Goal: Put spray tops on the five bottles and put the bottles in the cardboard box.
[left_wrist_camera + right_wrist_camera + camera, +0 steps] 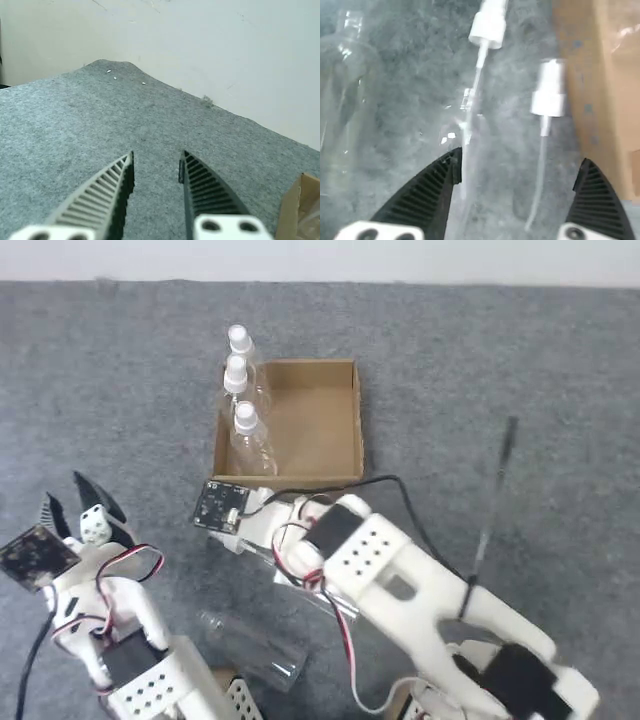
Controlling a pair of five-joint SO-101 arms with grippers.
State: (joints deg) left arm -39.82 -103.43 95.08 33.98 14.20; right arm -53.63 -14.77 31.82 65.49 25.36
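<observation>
Grey felt covers the table up to a pale wall, and the cardboard box (pixel 300 430) sits open near the middle of it. Three capped bottles (pixel 236 375) stand upright in a row along one side wall of the box, each with a white spray top on. An uncapped bottle (pixel 250 645) lies on its side on the felt, well apart from the box, between the bases of the two arms. The right gripper (pixel 520 157) hangs low over the felt just beside the outer wall of the box, its jaws spread wide and gripping nothing. Two loose spray tops lie ahead of it, heads pointing away and thin tubes trailing back toward the fingers. The nearer spray top (pixel 549 95) lies close to the box wall, and its tube runs into the gap between the open jaws. The farther spray top (pixel 487 25) lies a little further from the box, and its tube ends right by one fingertip; whether they touch cannot be told. A clear bottle (pixel 340 100) lies off to the side of that top, away from the box. The left gripper (pixel 157 155) is held above bare felt well away from the bottles, its jaws parted and empty, with a corner of the box at the edge of its view.
</observation>
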